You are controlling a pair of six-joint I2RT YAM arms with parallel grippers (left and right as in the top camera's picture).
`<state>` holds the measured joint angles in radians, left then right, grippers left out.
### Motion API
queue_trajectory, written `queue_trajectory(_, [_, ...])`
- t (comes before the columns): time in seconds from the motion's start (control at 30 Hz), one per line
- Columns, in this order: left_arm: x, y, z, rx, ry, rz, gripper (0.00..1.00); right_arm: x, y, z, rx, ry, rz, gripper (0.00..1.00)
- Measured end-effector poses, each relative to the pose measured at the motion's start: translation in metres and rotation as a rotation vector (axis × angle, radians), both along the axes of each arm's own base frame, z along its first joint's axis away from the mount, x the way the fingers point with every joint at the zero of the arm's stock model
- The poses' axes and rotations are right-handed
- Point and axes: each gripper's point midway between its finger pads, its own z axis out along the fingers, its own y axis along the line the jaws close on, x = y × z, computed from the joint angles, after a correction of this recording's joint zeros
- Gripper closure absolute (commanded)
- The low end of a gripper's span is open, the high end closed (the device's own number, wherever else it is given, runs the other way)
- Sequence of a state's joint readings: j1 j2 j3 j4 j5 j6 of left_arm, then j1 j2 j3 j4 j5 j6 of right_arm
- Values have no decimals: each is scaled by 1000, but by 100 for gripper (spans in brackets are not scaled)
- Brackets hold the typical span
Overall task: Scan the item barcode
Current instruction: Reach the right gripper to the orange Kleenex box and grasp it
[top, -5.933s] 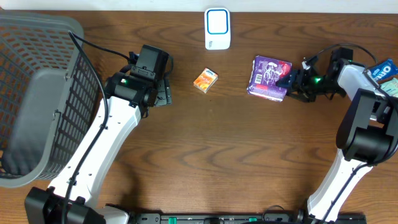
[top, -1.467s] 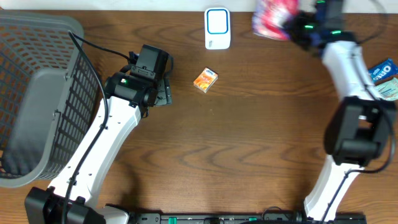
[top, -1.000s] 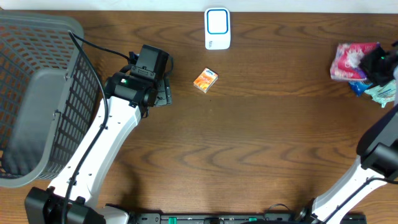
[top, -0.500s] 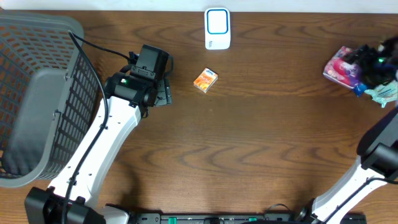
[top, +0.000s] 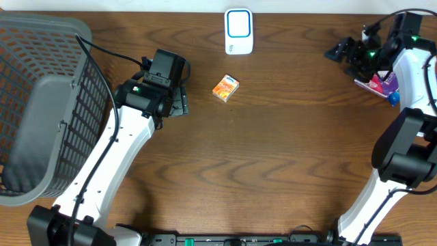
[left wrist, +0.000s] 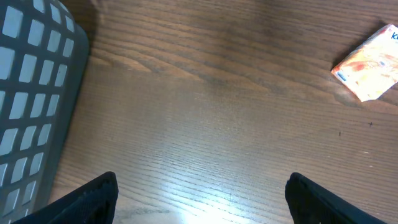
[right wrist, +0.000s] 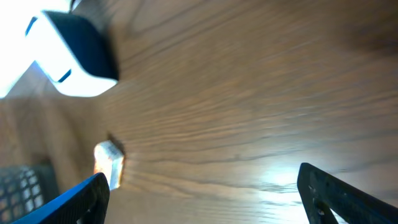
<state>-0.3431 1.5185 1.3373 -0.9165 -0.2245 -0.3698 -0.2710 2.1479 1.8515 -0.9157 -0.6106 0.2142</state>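
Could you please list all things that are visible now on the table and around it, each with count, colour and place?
table: one, brown wood, under everything.
basket: one, grey mesh, far left.
scanner: one, white with blue face, top centre.
small box: one, orange, centre, right of the left pincer.
packet: one, purple and pink, right side, partly under the right arm.
blue item: one, beside the packet, mostly hidden.
left pincer: one, black, open, empty, between basket and small box.
right pincer: one, black, open, empty, top right, facing the scanner.

light: bright, even | glare: table [left wrist: 205, 199] sheen in wrist views | blur: right wrist view
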Motion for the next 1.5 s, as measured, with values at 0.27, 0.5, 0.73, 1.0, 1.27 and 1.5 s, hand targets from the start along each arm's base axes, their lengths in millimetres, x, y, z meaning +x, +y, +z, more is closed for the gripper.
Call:
queue_trajectory(0.27, [0, 0, 0, 0, 0, 0, 14, 0, 92, 3, 14, -23, 197, 1])
queue_trajectory(0.5, [0, 0, 0, 0, 0, 0, 14, -19, 205, -7, 25, 50, 313, 8])
queue_trajectory(0.73, [0, 0, 0, 0, 0, 0, 14, -47, 278, -72, -1, 240, 304, 12])
queue_trajectory(1.0, [0, 0, 0, 0, 0, 0, 14, -49, 299, -103, 33, 320, 235, 43])
queue_trajectory(1.27, [0, 0, 0, 0, 0, 0, 14, -38, 303, -108, 77, 310, 222, 67])
queue_trajectory(1.5, [0, 0, 0, 0, 0, 1, 14, -29, 304, -111, 94, 268, 243, 99])
